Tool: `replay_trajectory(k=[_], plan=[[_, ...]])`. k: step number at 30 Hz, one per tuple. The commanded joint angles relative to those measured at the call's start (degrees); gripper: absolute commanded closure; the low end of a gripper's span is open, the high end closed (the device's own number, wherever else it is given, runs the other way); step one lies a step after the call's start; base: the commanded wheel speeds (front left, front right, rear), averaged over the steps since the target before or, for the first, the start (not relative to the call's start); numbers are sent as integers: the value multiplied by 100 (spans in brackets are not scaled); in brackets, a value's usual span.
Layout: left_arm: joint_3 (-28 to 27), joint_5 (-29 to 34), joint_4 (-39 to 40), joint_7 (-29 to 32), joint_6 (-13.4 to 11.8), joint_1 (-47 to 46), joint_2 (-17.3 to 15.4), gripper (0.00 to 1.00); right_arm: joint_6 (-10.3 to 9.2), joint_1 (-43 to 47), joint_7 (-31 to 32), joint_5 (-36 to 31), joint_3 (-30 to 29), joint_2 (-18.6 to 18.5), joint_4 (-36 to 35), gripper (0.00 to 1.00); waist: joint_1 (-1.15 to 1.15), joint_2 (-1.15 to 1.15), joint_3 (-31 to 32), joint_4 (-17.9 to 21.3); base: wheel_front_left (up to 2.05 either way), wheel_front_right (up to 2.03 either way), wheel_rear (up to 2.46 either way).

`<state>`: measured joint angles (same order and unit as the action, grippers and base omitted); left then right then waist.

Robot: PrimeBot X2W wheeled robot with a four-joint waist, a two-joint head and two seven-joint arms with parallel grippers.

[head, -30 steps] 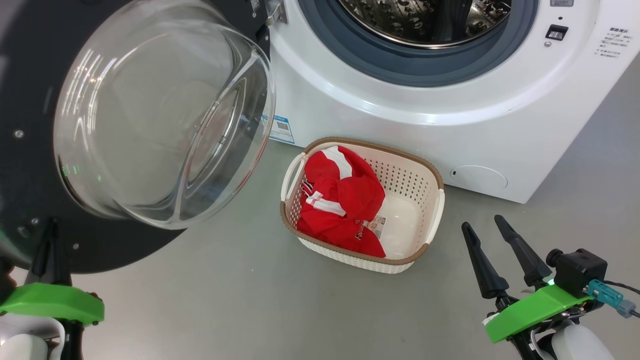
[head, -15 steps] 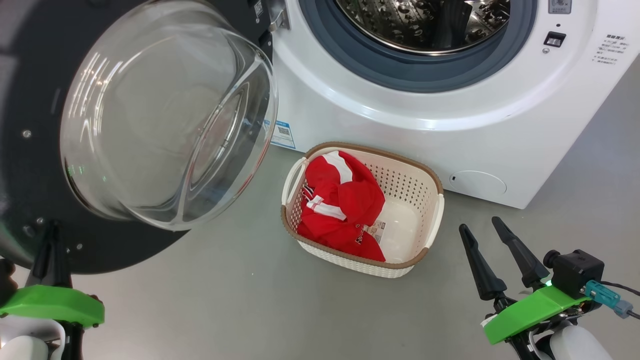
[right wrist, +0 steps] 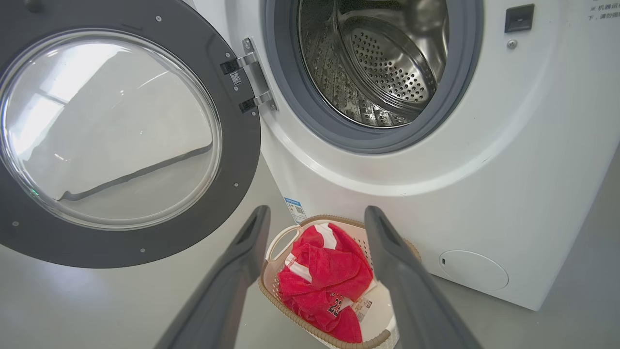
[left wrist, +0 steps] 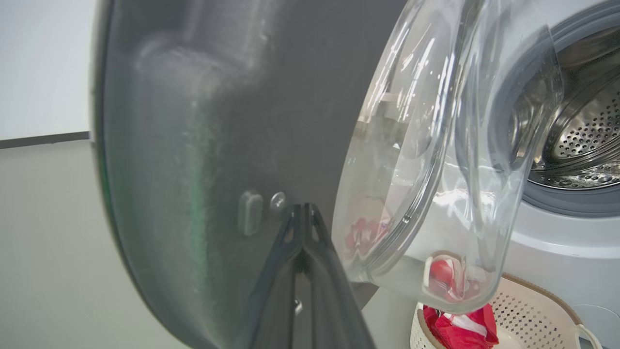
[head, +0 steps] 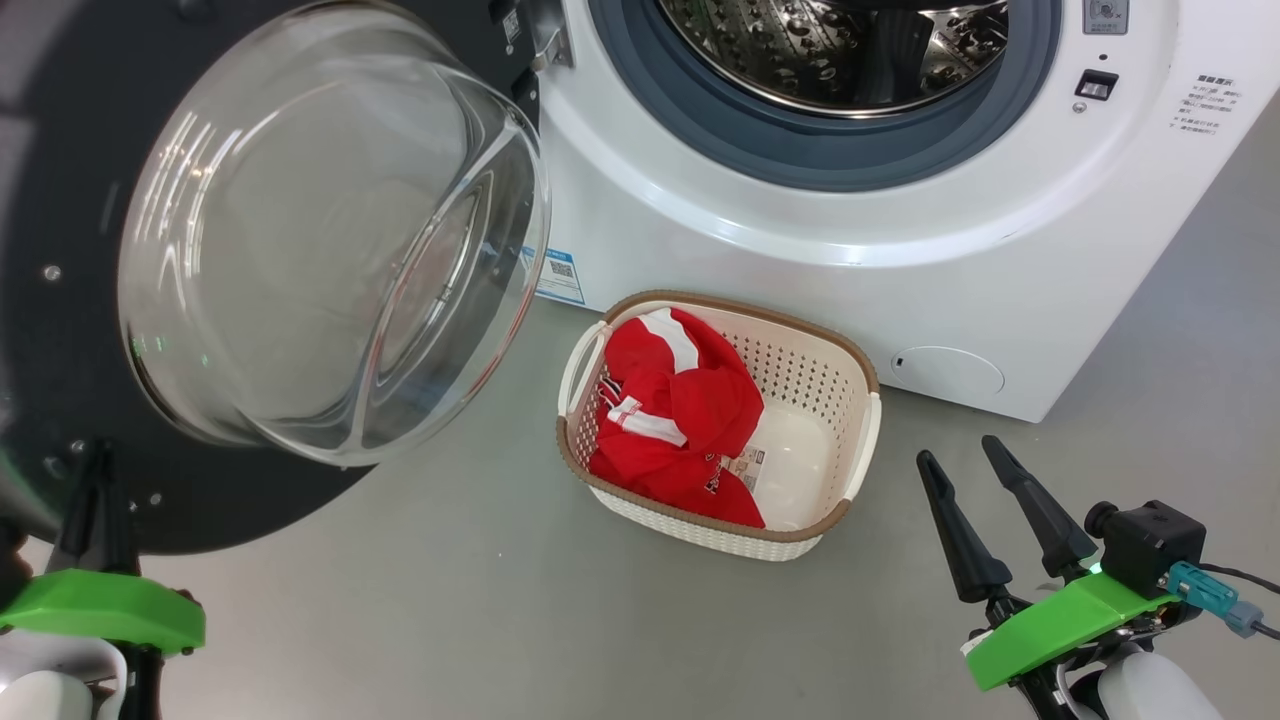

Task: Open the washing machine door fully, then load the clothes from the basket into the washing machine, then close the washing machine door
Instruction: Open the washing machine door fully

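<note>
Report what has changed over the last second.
Nothing moved by itself; the head camera shifted slightly, sliding the whole scene a little down its view. Nothing was gripped or released. The washing machine door stays swung open, the shut left gripper stays by its inner face, the right gripper stays open, and the clothes remain in the basket.

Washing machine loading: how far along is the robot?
Done: the washing machine door stands wide open. In hand: the shut left pincer sits by the door's black face; the right pincer is open, empty. Left: the clothes lie in the basket, the drum shows none; then closing.
</note>
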<state>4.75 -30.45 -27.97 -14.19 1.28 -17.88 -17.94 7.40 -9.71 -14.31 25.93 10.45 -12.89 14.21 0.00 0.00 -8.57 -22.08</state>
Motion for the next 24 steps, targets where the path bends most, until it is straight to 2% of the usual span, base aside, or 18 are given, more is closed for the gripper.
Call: replay_trajectory(k=[1, 12, 13, 15, 16, 17, 24], plan=[[-198, 23, 156, -61, -29, -189, -279, 100, 9, -87, -69, 96, 139, -20, -118, 0, 0, 0, 6, 4, 0, 0, 0], [-13, 115, 688, -71, -78, 123, -65, 100, 9, -98, -69, 101, 110, -27, -127, 0, 0, 0, -26, 16, 0, 0, 0], [-3, 125, 737, -71, -90, 158, -53, 89, 9, -100, -69, 99, 109, -26, -127, 0, 0, 0, -25, 21, 0, 0, 0], [17, 146, 837, -72, -120, 231, -32, 57, 9, -104, -69, 96, 104, -26, -131, 0, 0, 0, -25, 34, 0, 0, 0], [26, 151, 888, -73, -129, 266, -20, 27, 9, -105, -69, 95, 103, -26, -133, 0, 0, 0, -23, 42, 0, 0, 0], [32, 155, 940, -73, -141, 299, -9, 3, 9, -106, -69, 95, 103, -27, -134, 0, 0, 0, -21, 53, 0, 0, 0], [93, 183, 1246, -75, -193, 480, 71, 0, 9, -103, -69, 102, 95, -35, -138, 0, 0, 0, 17, 136, 0, 0, 0]])
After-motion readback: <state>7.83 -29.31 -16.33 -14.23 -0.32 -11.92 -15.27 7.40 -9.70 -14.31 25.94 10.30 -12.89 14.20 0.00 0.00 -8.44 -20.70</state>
